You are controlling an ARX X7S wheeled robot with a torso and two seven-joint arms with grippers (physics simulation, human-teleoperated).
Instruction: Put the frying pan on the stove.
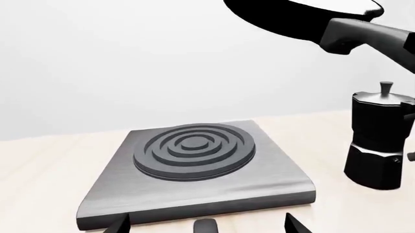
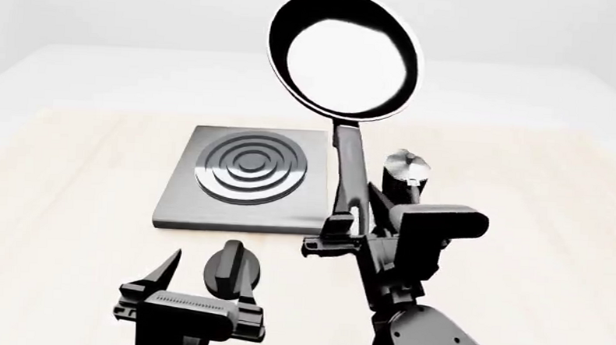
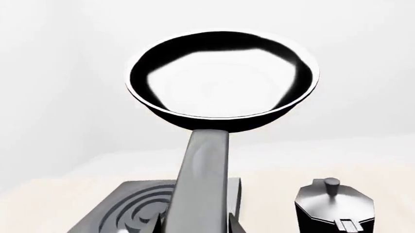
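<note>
The frying pan (image 2: 344, 53) hangs in the air, tilted so that its glossy inside faces the head camera, above the far right of the stove (image 2: 248, 178). My right gripper (image 2: 339, 230) is shut on the end of its long handle (image 2: 348, 170). In the right wrist view the pan (image 3: 220, 77) fills the upper part, the handle runs down between the jaws of the right gripper (image 3: 198, 225), and a corner of the stove (image 3: 129, 208) shows below. My left gripper (image 1: 206, 228) stands open just in front of the stove (image 1: 194, 170), holding nothing. The pan (image 1: 292, 14) shows high above.
A black-and-silver moka pot (image 1: 379, 141) stands on the table right of the stove, partly hidden behind my right arm in the head view. A small black knob (image 2: 229, 266) lies on the light wooden table (image 2: 57, 208) between my left fingers, touching neither.
</note>
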